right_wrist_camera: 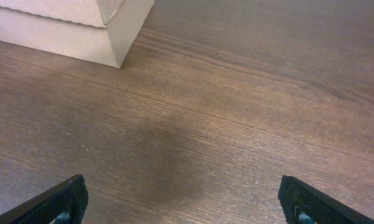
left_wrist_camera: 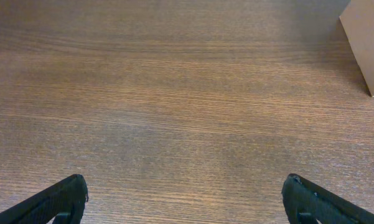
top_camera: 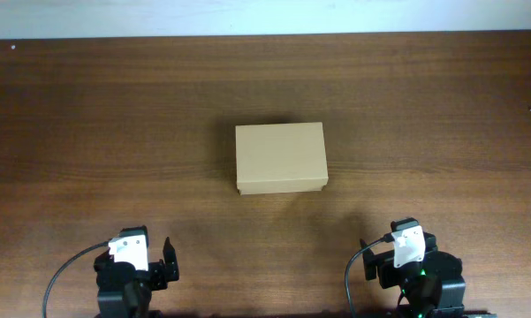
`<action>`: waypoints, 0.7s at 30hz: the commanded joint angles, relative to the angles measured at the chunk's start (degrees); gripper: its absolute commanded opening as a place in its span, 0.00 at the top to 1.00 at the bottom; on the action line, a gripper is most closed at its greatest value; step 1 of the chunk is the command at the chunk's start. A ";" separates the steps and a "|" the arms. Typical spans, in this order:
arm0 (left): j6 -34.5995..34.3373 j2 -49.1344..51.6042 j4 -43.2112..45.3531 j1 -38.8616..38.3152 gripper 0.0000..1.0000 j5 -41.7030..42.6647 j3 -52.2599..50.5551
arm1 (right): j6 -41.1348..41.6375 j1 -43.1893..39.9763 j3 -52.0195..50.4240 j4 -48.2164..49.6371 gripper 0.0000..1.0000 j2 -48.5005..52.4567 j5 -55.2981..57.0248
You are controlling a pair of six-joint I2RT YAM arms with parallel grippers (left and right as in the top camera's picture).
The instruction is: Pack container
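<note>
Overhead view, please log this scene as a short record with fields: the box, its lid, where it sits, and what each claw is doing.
container: tan cardboard, rectangular
lid: down, flat on top
position: middle of the wooden table, ahead of both arms
left claw: open, empty, over bare wood; container at the right edge of its view
right claw: open, empty; container at the upper left of its view
contact: neither claw touches the container
items to pack: none in view

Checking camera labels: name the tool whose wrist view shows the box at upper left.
The right tool; the left tool sees the container at its upper right edge instead.
</note>
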 commanded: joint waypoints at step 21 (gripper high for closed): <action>1.07 -0.87 0.00 0.31 0.00 0.20 -0.46 | 1.44 -3.61 -1.77 0.55 0.01 -0.74 -0.35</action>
